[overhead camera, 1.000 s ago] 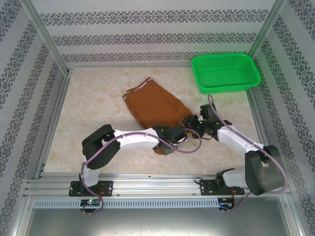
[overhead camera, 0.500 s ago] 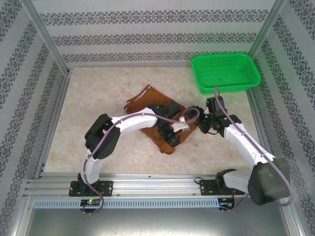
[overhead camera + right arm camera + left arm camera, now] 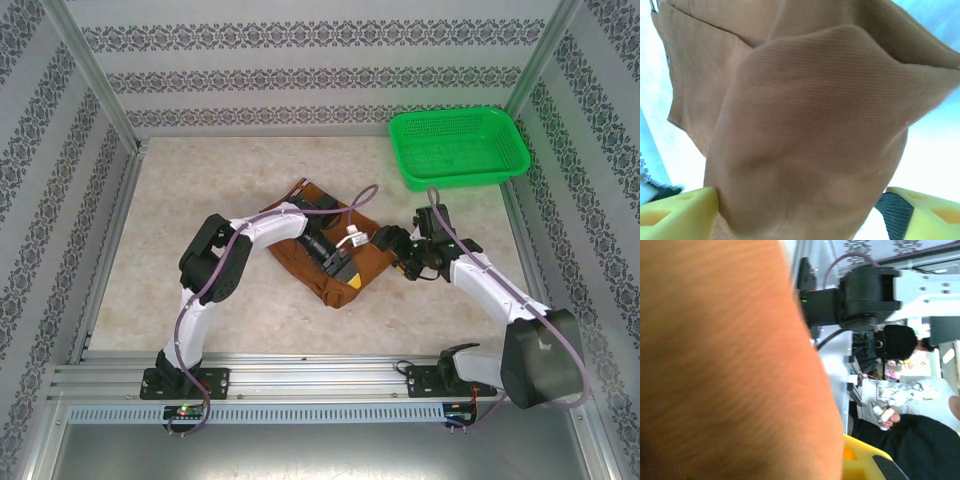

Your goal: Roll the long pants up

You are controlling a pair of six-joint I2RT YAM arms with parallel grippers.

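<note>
Left gripper (image 3: 345, 272) pinches the long pants (image 3: 298, 265); right gripper (image 3: 388, 242) gapes around their edge

The white left arm (image 3: 262, 228) reaches forward and bends rightward. Its black-and-yellow left gripper (image 3: 343, 272) is pinched tight on a fold of the rust-brown long pants (image 3: 298, 262). The white right arm (image 3: 490, 285) stretches leftward, its right gripper (image 3: 392, 242) spread wide, yellow fingers (image 3: 675, 210) far apart.

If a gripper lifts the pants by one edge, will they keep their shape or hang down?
Probably they hang down: the pants sag in soft folds, no stiff crease. Their ribbed weave looks matte, so likely not slippery. Pushed, they would likely bunch, not slide whole.
</note>
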